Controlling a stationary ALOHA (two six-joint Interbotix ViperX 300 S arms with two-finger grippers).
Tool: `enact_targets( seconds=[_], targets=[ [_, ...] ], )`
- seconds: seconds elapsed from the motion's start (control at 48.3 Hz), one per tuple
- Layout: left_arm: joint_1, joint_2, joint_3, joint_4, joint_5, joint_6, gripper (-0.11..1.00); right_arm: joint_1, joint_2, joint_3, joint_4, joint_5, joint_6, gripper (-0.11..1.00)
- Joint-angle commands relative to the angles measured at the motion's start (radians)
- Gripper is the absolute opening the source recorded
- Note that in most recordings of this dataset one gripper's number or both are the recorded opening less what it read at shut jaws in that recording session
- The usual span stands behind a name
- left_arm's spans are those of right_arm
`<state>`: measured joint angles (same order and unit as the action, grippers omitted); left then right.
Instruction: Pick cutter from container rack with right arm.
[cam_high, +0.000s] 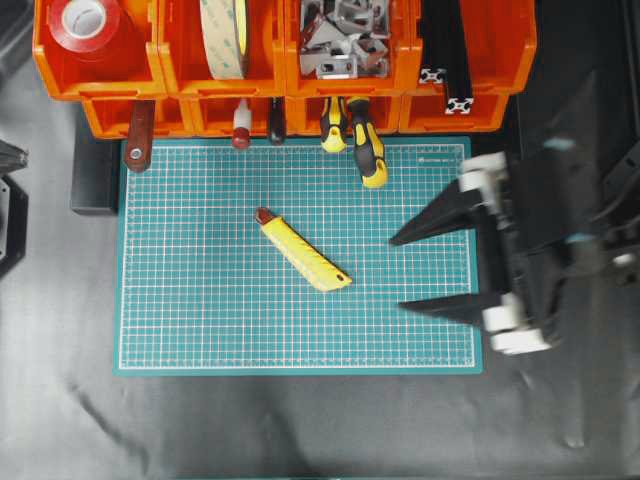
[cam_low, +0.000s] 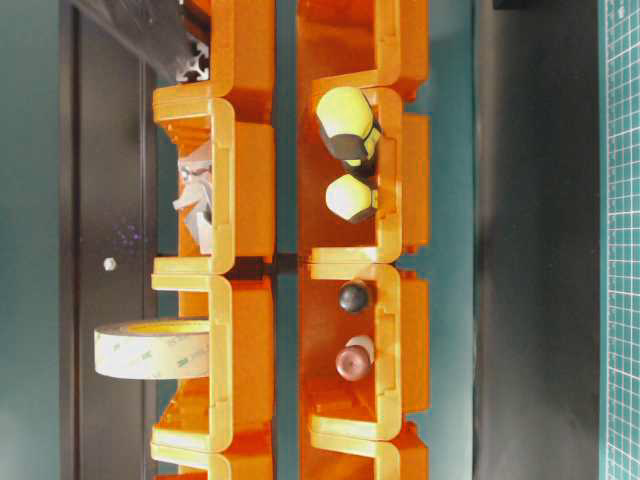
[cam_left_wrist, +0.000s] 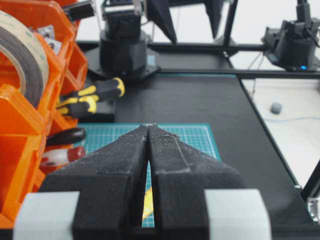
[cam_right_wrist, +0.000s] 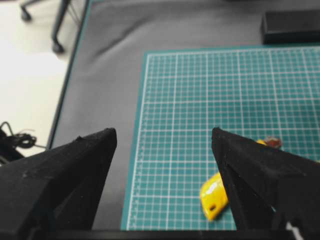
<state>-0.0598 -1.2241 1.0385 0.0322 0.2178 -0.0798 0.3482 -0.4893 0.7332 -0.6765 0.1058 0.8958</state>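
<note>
Cutter (cam_high: 303, 256) lies flat on the green mat (cam_high: 200, 320), diagonal, brown cap toward the rack (cam_high: 280, 60), clear of it. Right gripper (cam_high: 395, 272) is over the mat's right edge, jaws spread wide, holding nothing, apart from the cutter. Left gripper (cam_left_wrist: 149, 126) is pinched closed, empty, beside the rack.

Yellow cutter (cam_high: 303, 251) (reddish-brown cap at its ten o'clock end) on a green white-gridded mat (cam_high: 200, 320); bright orange container rack (cam_high: 180, 75); black right gripper (cam_high: 399, 272).
</note>
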Motion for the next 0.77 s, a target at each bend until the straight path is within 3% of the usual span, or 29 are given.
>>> enact_targets(
  seconds=[0.0, 0.248, 0.745],
  targets=[
    [-0.002, 0.003, -0.032, 0.003, -0.008, -0.003, 0.00, -0.003, -0.077, 0.018, 0.000, 0.020, 0.000, 0.73],
    [-0.002, 0.003, -0.032, 0.003, -0.003, -0.003, 0.00, -0.005, -0.207, 0.069, -0.002, 0.075, 0.000, 0.71],
    [-0.002, 0.003, -0.031, 0.003, -0.003, -0.002, 0.00, -0.005, -0.374, 0.166, -0.002, 0.075, 0.000, 0.71]
  ],
)
